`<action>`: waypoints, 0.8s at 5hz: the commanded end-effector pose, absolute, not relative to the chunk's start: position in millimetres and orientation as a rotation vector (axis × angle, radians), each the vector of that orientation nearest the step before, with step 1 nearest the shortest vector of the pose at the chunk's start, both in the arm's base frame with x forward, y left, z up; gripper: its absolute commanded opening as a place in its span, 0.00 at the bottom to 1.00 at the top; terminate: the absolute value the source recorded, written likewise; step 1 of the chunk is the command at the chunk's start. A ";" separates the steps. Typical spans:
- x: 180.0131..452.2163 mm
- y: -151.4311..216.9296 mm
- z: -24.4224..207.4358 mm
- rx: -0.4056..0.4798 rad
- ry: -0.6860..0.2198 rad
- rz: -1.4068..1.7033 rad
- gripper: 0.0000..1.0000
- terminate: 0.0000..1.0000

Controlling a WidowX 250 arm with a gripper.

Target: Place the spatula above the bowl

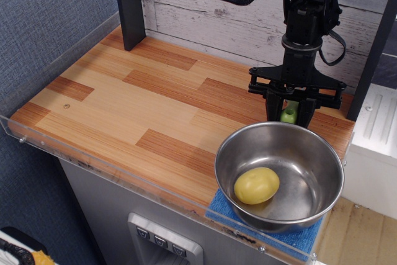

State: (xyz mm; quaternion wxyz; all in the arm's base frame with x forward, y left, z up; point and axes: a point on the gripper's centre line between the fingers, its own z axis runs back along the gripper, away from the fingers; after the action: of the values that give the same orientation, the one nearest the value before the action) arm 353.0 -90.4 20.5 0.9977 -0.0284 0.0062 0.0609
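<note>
Cloth: one blue cloth (226, 210) under the bowl, at the near right corner.
Bowl: one steel bowl (322, 178), shiny.
Lump: one yellow lump (256, 185) lying inside the bowl.
Table: one wood-pattern table (136, 103).
Spatula: one spatula (289, 114); only its green handle shows, just behind the bowl's far rim.
Pincer: my one gripper (288, 116) is clamped on that handle, pointing down.
Writing: I can read none.
</note>
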 end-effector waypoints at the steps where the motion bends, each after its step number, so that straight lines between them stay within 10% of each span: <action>1: 351.7 -95.0 41.1 -0.102 0.002 0.030 1.00 0.00; 4: 339.0 -30.4 135.1 -0.104 -0.250 0.107 1.00 0.00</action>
State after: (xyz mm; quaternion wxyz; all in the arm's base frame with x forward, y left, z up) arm 338.3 -28.9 115.8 0.9928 -0.0459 -0.0982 0.0514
